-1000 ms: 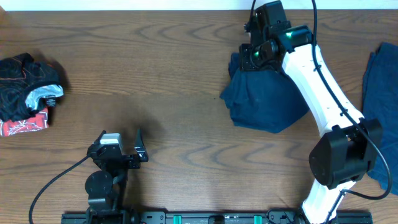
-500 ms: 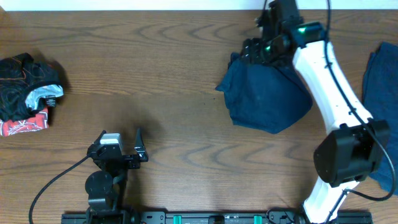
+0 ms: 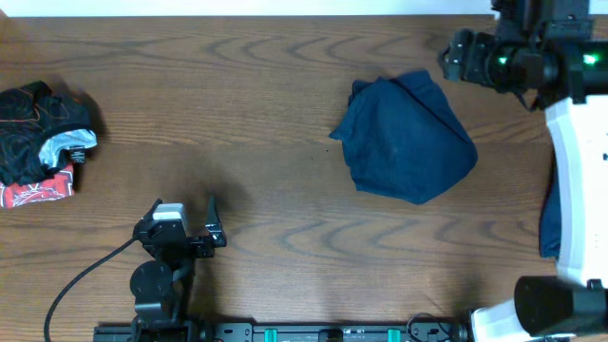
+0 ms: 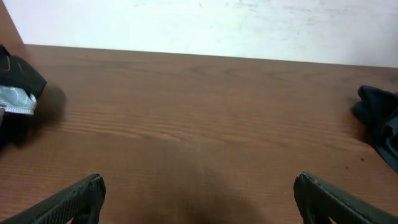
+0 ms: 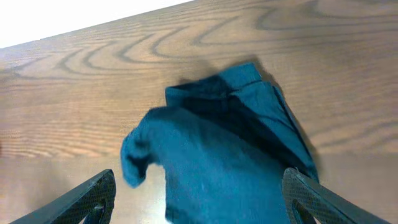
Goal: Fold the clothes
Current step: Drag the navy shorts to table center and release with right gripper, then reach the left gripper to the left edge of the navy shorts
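The clothes in play are dark navy shorts, lying folded in a rough bundle on the wooden table right of centre. In the right wrist view the shorts lie loose below and ahead of the fingers. My right gripper hovers open beyond the bundle's back right corner, holding nothing. A strip of another blue piece shows at the right edge behind the white arm. My left gripper hovers open near the front left with bare table between its fingers.
A heap of black, grey and red garments lies at the far left, and shows in the left wrist view as a heap. The white right arm runs down the right side. A white wall borders the table's back edge.
My right gripper opened, let go of the shorts and swung away to the back right. The shorts stay folded on the table. The left arm has not moved.
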Robot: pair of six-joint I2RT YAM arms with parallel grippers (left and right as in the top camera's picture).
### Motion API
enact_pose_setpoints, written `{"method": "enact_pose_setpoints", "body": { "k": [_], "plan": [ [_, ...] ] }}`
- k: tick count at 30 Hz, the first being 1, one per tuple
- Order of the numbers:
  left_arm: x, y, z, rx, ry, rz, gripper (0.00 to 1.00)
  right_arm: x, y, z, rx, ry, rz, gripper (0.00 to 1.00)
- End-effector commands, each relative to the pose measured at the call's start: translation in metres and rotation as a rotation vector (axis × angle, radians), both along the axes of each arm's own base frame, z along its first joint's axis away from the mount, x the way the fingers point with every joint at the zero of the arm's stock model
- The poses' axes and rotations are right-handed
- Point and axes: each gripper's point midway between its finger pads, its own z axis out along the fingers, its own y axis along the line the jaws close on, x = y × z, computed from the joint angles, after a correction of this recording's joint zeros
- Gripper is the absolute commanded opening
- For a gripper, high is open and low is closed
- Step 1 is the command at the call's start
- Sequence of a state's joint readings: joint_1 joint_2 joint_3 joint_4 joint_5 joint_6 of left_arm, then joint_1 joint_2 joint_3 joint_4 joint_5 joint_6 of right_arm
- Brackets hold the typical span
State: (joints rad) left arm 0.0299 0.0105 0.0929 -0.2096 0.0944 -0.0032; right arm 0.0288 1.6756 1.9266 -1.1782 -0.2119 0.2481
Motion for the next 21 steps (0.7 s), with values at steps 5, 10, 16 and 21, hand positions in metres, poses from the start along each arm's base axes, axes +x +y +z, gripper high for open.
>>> {"method": "enact_pose_setpoints", "body": {
  "k": [5,10,16,21],
  "plan": [
    [0.004,-0.005,0.009,-0.031,-0.063,-0.023,0.98,-0.02,0.001,-0.015,-0.025,0.097,0.044,0.78],
    [0.0,-0.044,0.03,-0.111,-0.133,-0.248,0.98,-0.025,0.0,-0.018,-0.041,0.114,0.068,0.78],
    [-0.009,-0.074,0.024,-0.403,-0.032,-0.384,0.98,-0.026,0.0,-0.019,-0.052,0.113,0.082,0.83],
    [-0.008,-0.085,-0.006,-0.465,0.141,-0.417,0.98,-0.026,0.0,-0.019,-0.056,0.114,0.086,0.84]
  ]
}}
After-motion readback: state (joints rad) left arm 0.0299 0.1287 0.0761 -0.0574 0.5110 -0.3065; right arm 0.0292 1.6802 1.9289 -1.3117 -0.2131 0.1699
